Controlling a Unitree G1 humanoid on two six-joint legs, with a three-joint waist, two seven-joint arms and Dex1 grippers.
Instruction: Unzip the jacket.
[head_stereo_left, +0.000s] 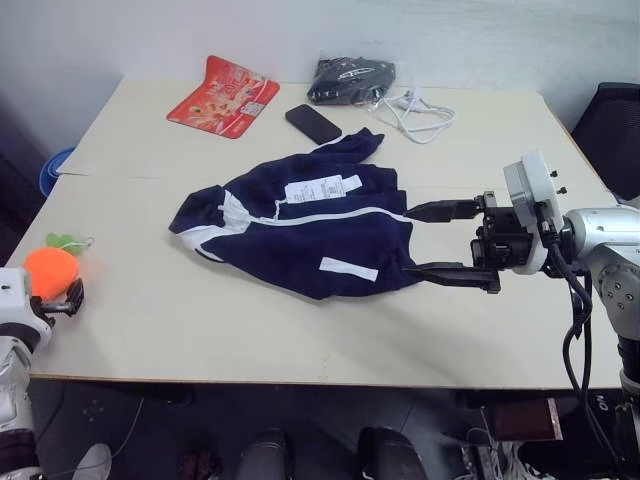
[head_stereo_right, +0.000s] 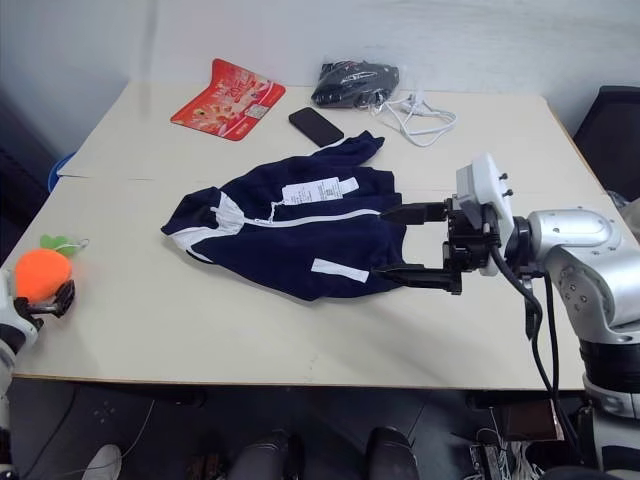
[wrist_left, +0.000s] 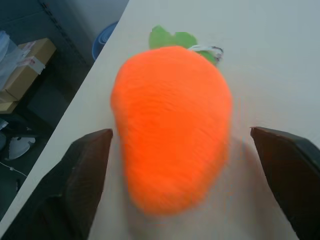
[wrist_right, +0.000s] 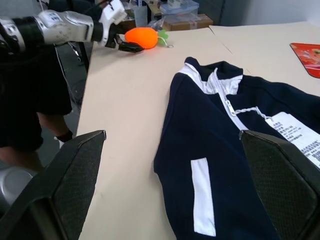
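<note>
Beside jacket (head_stereo_left: 300, 235): phone (head_stereo_left: 313, 123), cable (head_stereo_left: 420, 112).

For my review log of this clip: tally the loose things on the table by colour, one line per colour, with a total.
Navy blue: 1, the jacket
Orange: 1, the plush carrot
Red: 1, the flat packet
Black: 2, the phone and the bundle in clear plastic
White: 1, the cable
Total: 6

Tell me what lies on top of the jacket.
A white paper tag lies on the jacket, by its white zipper. Nothing else rests on it. What is underneath is covered by the fabric.
</note>
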